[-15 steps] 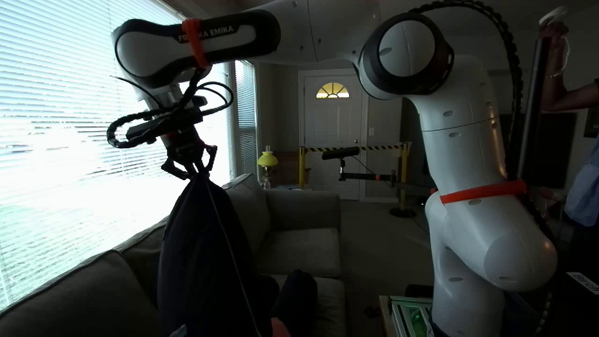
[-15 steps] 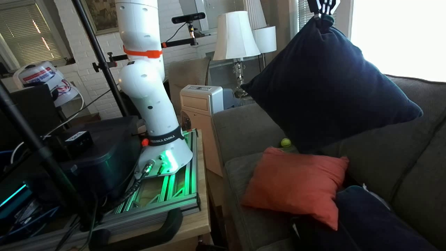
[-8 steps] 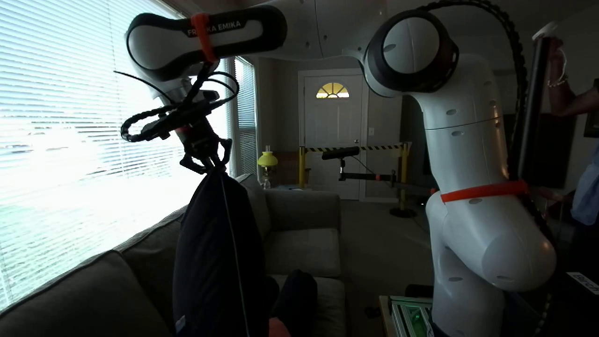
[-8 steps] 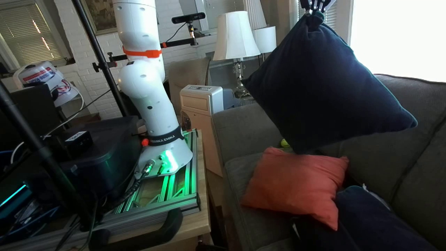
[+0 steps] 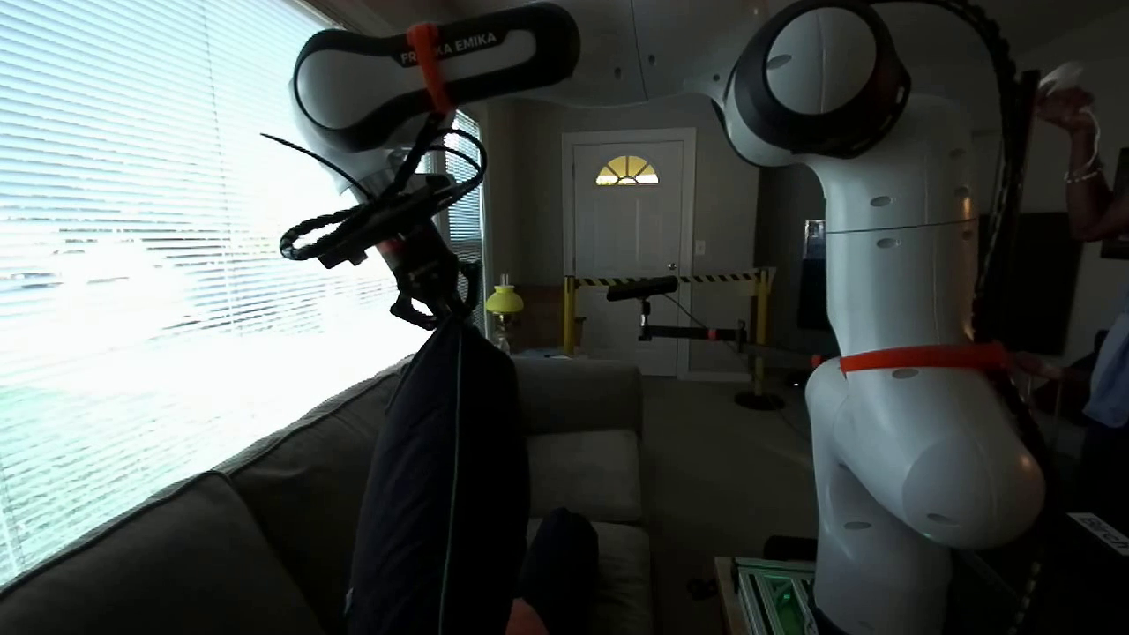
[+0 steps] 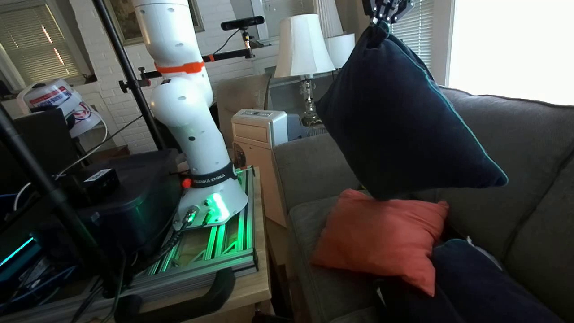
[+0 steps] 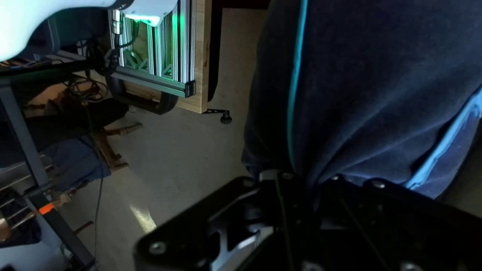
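Observation:
My gripper is shut on a gathered corner of a dark blue pillow with teal piping. The pillow hangs from it over the sofa in both exterior views. Folds of the pillow run down between the fingertips in the wrist view, and the pinched cloth itself is mostly hidden there. On the seat lies an orange pillow. The hanging pillow's lowest corner overlaps its back edge in an exterior view; I cannot tell whether they touch. Beside the orange pillow rests another dark blue pillow.
The grey sofa stands along a bright window. The arm's base sits on a wooden cart with a metal frame, near the sofa. Behind the sofa arm are a white-shaded lamp and a white appliance. A person's arm shows at the right.
The gripper has carried the blue pillow away from the window, toward the robot's base. The pillow has turned a little, and its lowest corner now hides the yellow-green ball behind it.

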`<state>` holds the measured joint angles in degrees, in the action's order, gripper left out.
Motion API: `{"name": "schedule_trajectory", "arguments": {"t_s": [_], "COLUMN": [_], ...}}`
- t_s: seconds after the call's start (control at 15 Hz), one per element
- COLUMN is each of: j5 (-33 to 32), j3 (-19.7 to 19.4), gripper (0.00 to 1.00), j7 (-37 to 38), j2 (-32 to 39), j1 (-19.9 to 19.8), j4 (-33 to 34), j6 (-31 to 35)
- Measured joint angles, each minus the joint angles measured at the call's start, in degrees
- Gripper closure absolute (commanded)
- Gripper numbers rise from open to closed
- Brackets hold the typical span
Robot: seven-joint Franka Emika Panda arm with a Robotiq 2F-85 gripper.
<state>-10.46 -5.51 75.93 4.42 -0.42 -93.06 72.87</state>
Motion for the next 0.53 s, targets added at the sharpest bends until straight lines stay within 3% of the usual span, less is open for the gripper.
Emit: {"name": "schedule_trajectory", "arguments": {"t_s": [0.53], "j5": [0.8], "j3": [1.6], "gripper": [0.98], "j7": [13.7], "j2": [-12.9], "j1": [-0.6], "j4": [-10.0], "j6": [0.5]}}
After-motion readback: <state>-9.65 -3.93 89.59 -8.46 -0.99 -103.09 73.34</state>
